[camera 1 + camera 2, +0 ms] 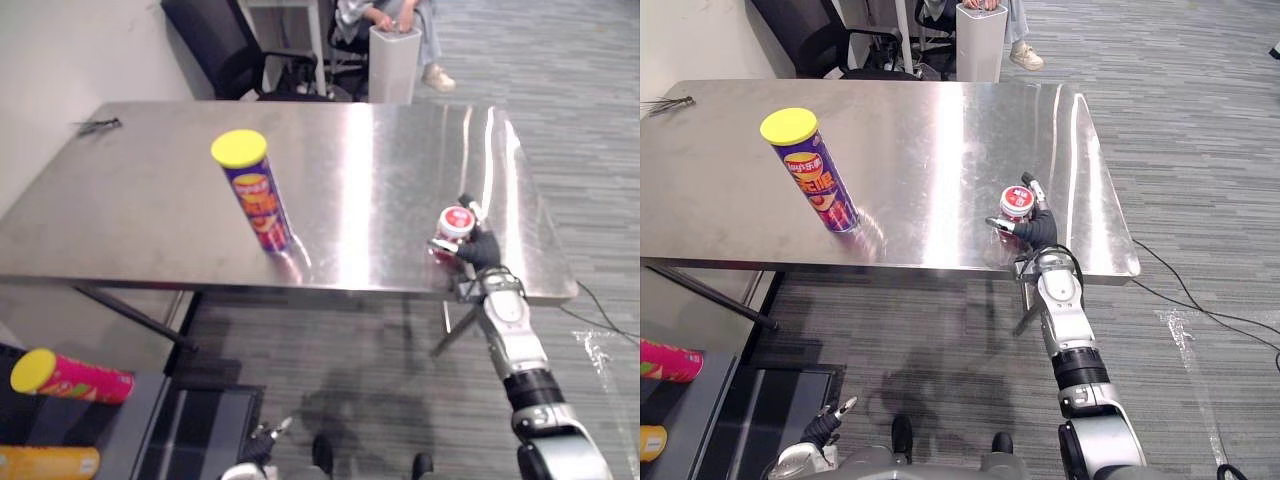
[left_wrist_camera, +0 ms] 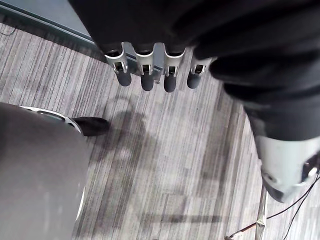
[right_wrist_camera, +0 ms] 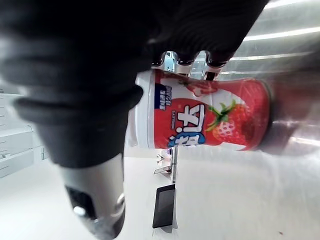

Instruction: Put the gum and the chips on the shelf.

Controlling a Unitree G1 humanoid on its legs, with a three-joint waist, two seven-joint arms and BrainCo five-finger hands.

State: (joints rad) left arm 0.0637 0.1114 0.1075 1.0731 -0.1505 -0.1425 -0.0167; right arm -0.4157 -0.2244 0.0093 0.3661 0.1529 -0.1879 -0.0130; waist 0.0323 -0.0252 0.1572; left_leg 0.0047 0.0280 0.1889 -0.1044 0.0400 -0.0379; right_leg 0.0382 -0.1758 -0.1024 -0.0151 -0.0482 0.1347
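Right wrist view: the right hand closes around the gum tub. Its fingers pass behind the red strawberry-printed wall and the thumb sits on the near side by the white lid. In the eye views this pair is at the right of the frame. The tub stands upright on the steel table, near its front edge. The left hand hangs at the bottom of the frame, fingers straight and slack over the grey floor, holding nothing. Left of centre on the table, the purple chips can with a yellow lid stands upright, well apart from the tub. At lower left a pink can stands upright on a dark shelf, with an orange can below it. At top centre are an office chair, a white bin and a seated person.
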